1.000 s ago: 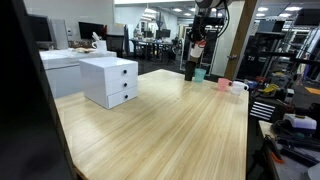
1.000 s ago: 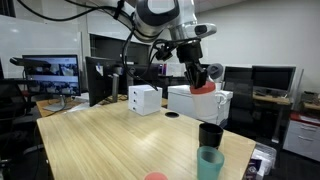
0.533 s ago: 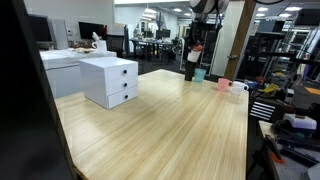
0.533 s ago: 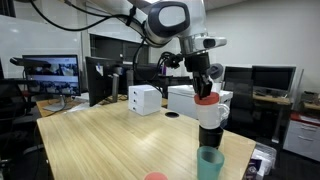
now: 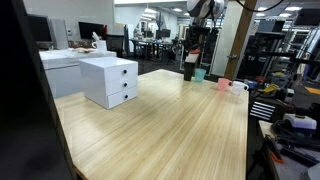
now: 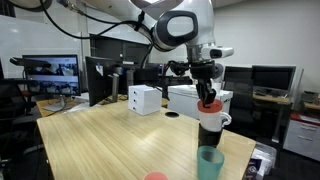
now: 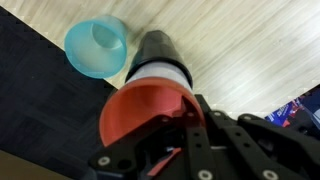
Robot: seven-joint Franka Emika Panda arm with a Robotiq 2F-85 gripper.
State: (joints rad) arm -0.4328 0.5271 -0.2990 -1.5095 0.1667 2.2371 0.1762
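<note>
My gripper (image 6: 207, 97) is shut on a red cup (image 6: 208, 103) and holds it together with a white cup, lowering both into a black cup (image 6: 210, 132) near the table corner. In the wrist view the red cup (image 7: 140, 115) fills the middle, with the white cup and the black cup (image 7: 163, 60) right under it and a teal cup (image 7: 97, 47) beside it. The gripper (image 5: 193, 47) also shows far away in an exterior view, over the black cup (image 5: 189, 69). The teal cup (image 6: 209, 163) stands in front of the black cup.
A white drawer unit (image 5: 110, 80) stands on the wooden table (image 5: 160, 125). A pink cup (image 5: 223, 84) and a white mug (image 5: 237, 87) sit by the table edge. White boxes (image 6: 145, 99) and monitors (image 6: 50, 72) stand at the back.
The gripper has carried the red cup and the white cup together sideways and down to the black cup.
</note>
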